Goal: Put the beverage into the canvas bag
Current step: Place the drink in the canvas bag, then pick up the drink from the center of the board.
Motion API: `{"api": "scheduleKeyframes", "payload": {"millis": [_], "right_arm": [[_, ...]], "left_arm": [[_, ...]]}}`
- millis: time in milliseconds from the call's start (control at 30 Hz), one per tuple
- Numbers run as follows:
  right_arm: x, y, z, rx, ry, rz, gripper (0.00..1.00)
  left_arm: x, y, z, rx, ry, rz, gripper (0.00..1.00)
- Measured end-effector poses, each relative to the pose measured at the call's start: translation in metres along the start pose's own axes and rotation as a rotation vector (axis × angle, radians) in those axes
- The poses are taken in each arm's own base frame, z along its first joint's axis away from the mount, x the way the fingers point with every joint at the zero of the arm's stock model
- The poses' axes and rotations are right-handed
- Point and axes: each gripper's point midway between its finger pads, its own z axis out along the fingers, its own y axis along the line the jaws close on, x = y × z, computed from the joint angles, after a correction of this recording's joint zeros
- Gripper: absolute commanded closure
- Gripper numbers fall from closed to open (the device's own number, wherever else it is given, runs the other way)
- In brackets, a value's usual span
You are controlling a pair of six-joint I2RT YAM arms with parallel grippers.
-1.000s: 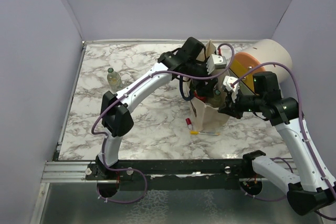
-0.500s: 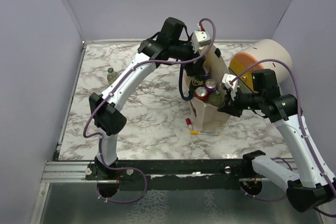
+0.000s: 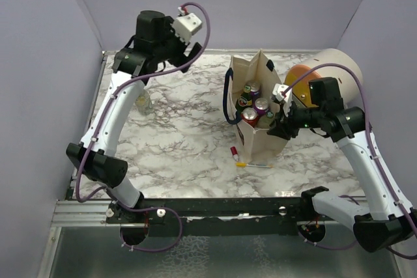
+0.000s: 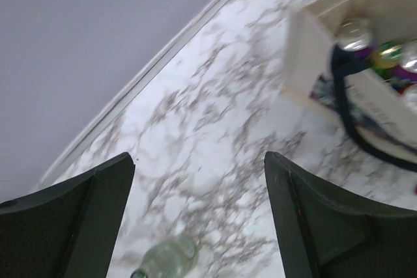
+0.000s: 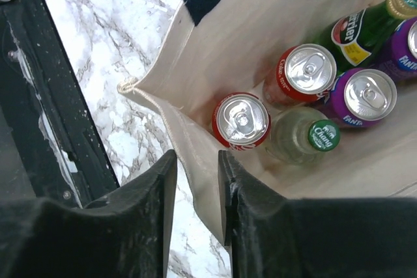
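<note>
OP: Status, R gripper point(image 5: 195, 161)?

ME: My R fingers point(image 5: 146, 219) stand a narrow gap apart. One side wall of the canvas bag point(image 3: 259, 142) runs into that gap, lower ctr of the wrist view. Cannot tell whether the cloth touches either pad. Nothing else btwn them.

OP: L gripper point(image 4: 199, 174)?

ME: Wide open, holds nothing. My L fingers point(image 4: 85, 219) fill the lower corners of the wrist view, w/ the marble table point(image 4: 215, 128) btwn them. A clear bottle point(image 4: 164, 258) sits on the table at bottom ctr of that view, not touched.

OP: Arm poses?

ME: L arm raised high, wrist at upper left of the top view, well apart from the bag. R arm comes in from lower right, elbow bent out toward the right edge, wrist at the bag's right-hand rim.

OP: Location of task items?

ME: Bag upright, right of ctr in the top view, mouth open. Standing inside:
- a red can point(image 5: 241, 120)
- a second red can point(image 5: 301, 73)
- a purple can point(image 5: 365, 96)
- a green-capped bottle point(image 5: 306, 136)
- a green glass bottle point(image 5: 358, 30)

A cream-and-orange cylinder point(image 3: 326, 73) lies just behind the bag, at right.
</note>
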Motion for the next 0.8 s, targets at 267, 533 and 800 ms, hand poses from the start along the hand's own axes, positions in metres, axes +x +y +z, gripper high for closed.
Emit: {"api": "scheduleKeyframes", "payload": {"millis": [267,533,800], "right_arm": [[-0.018,-0.011,-0.001,0.011,-0.018,-0.012,0.52],[-0.027,-0.018,0.002,0.013,-0.029,-0.006,0.42],[-0.031,-0.021,0.003,0.020,-0.043,-0.006,0.42]], "left_arm": [[0.117,0.097,-0.049,-0.339,0.253,-0.185,0.14],[0.195,0.115,-0.072,-0.425,0.407,-0.344,0.14],[0.224,0.105,-0.071,-0.408,0.476,-0.406,0.16]]}}
